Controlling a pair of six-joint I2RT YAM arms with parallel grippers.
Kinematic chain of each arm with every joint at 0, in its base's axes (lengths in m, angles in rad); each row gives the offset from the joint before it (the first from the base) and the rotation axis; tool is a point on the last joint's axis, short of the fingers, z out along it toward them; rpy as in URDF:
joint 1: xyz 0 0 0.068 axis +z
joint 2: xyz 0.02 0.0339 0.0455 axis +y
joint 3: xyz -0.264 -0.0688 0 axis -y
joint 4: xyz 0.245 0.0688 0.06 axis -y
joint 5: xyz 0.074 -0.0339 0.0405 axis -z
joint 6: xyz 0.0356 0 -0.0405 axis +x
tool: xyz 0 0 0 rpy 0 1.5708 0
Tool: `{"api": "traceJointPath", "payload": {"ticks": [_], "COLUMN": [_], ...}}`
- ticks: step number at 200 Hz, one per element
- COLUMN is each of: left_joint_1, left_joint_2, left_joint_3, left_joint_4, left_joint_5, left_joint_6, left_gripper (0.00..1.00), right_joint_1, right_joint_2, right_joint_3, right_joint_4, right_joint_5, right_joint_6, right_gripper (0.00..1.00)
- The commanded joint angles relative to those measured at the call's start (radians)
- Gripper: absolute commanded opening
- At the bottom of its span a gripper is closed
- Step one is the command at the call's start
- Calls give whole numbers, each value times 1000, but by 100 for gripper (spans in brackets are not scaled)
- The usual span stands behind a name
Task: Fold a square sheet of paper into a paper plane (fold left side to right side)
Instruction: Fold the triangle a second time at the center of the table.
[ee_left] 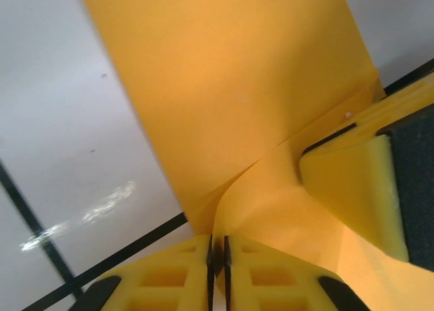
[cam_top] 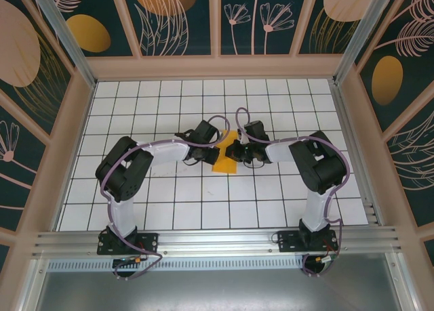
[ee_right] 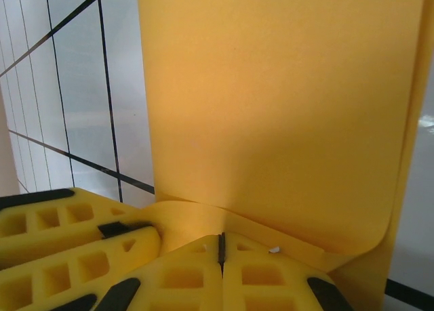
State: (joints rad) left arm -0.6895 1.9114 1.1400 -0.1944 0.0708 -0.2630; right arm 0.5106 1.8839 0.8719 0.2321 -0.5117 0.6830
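orange sheet of paper (cam_top: 222, 163) lies on the table (cam_top: 169, 189) between both arms; right pincer (ee_right: 221, 251) clenched on its curled-up edge; left pincer (ee_left: 217, 260) just beside it, opening around the same edge

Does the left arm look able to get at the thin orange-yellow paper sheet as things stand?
Probably yes. The left pincer sits right at the thin orange-yellow paper sheet, whose edge lies loose between its slightly open fingertips. The right pincer grips close beside it without blocking.
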Motion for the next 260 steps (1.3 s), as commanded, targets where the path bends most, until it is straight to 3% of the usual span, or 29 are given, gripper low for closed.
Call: {"api": "traceJointPath", "payload": {"ticks": [1,32,64,82,125,149,184,260], "left_joint_1": [8,7,5,-5,-39,-44,-45,-43], "left_joint_2": [-89,-191,-286,-281,-204,-130,-89,-84], "left_joint_3": [10,-30,-118,-157,-158,-141,-135,-187], "left_joint_4": [-37,-32,56,113,164,169,137,160], "left_joint_5": [-45,-1,199,280,354,357,276,244], "left_joint_6": [-17,-37,-66,-97,-130,-136,-121,-133], "left_gripper": [21,34,36,36,36,36,36,35], "right_joint_1": [-7,-9,-9,-7,-9,-7,-7,-7], "right_joint_2": [45,46,45,47,44,47,45,45], "right_joint_3": [-7,-4,-3,-4,-3,-1,2,3], "right_joint_4": [-113,-112,-104,-101,-106,-108,-113,-120], "right_joint_5": [71,67,64,59,60,58,60,62], "right_joint_6": [-28,-27,-23,-22,-25,-25,-28,-33], "right_gripper": [2,2,2,2,2,2,2,2]}}
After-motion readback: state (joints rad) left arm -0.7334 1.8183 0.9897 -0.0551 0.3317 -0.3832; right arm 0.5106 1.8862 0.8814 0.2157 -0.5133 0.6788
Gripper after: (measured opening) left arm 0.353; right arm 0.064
